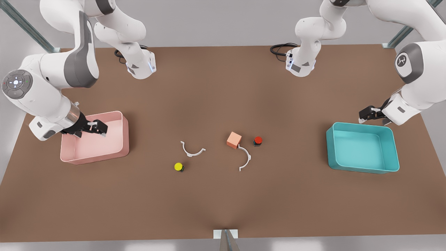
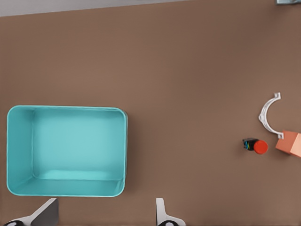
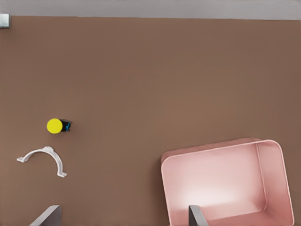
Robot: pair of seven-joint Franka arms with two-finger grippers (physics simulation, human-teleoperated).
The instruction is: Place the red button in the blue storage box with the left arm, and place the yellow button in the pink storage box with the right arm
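Hovering with jaws spread and empty: left gripper (image 1: 364, 118) by the blue box (image 1: 392, 166), right gripper (image 1: 99, 129) over the pink box (image 1: 124, 138). Red button (image 1: 258, 140) beside the cube (image 1: 234, 139), yellow button (image 1: 178, 167) mid-table — tiny, light, rigid; pinch the black bases.

Smooth, perhaps plastic boxes (image 1: 362, 148); matt table (image 1: 216, 94).

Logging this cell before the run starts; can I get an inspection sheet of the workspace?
Surface: brown tabletop.
Job's things: red button and yellow button lie mid-table; teal storage box and pink storage box hold nothing.
Clutter: salmon-orange cube; two white curved clips.
Grippers: left gripper open beside the teal box; right gripper open above the pink box.
Cables: black loops at the far edge.
Surroundings: grey wall, metal struts.
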